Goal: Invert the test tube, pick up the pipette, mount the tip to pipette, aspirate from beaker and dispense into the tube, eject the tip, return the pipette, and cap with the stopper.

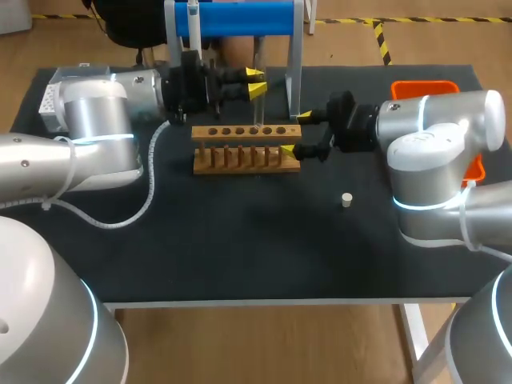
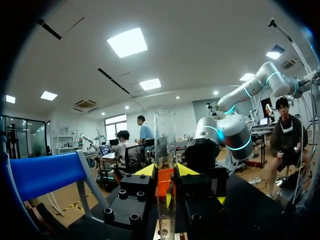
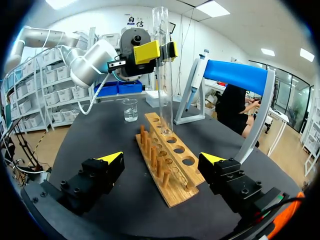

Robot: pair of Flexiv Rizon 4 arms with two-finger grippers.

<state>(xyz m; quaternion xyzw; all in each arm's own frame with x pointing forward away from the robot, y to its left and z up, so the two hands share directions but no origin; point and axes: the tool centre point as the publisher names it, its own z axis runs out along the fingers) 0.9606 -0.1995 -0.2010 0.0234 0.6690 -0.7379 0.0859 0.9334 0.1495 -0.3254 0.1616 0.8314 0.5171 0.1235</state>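
Note:
My left gripper (image 1: 256, 82) is shut on a clear test tube (image 1: 257, 112), held upright over the wooden rack (image 1: 246, 149). In the left wrist view the test tube (image 2: 165, 150) stands between the yellow tips of the left gripper (image 2: 166, 172). In the right wrist view the test tube (image 3: 164, 85) has its lower end at a hole of the rack (image 3: 167, 160), with the left gripper (image 3: 161, 51) high on it. My right gripper (image 1: 296, 134) is open at the rack's right end; the right gripper (image 3: 162, 159) straddles it without touching. The pipette (image 3: 197, 75) hangs on the blue stand (image 1: 240, 18). A white stopper (image 1: 346, 199) lies on the mat.
A small glass beaker (image 3: 130, 110) with liquid stands beyond the rack, near the left arm. An orange bin (image 1: 424, 86) sits at the back right behind my right arm. The black mat (image 1: 240, 248) stretches in front of the rack.

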